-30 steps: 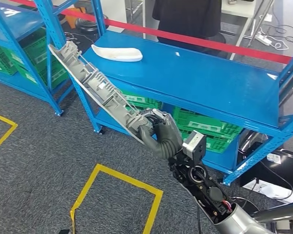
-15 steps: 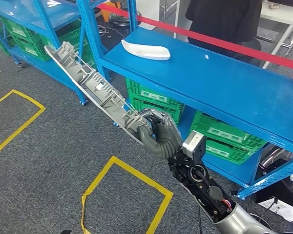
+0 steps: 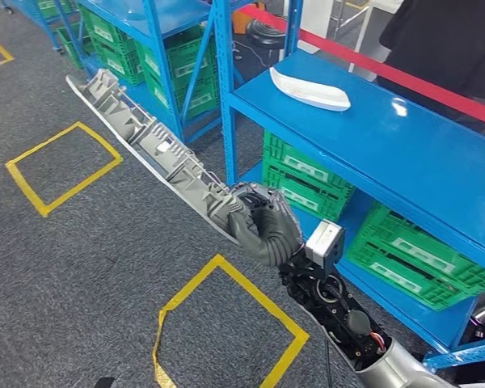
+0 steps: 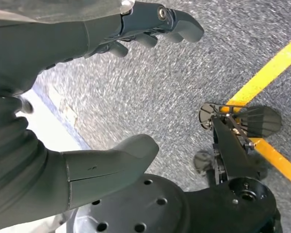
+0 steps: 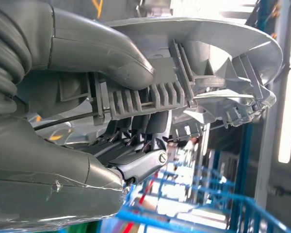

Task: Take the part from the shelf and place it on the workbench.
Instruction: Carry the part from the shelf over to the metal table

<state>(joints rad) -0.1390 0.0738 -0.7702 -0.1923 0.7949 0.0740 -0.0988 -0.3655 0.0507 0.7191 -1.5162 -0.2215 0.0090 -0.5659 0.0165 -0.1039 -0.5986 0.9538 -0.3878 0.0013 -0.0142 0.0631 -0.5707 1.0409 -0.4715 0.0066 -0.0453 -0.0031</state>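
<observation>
Silver forearm (image 3: 405,368); exposed black wrist, red wiring; dark grey ribbed robot hand (image 3: 269,229); small silver-grey camera block (image 3: 324,239).

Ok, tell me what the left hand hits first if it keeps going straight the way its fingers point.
Probably just the grey carpet: the left hand, open and holding nothing, points at it, though depth is unclear.

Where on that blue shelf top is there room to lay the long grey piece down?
The blue shelf top is bare from the white part rightwards to the picture's edge. Crowded below: green crates fill the lower level.
</observation>
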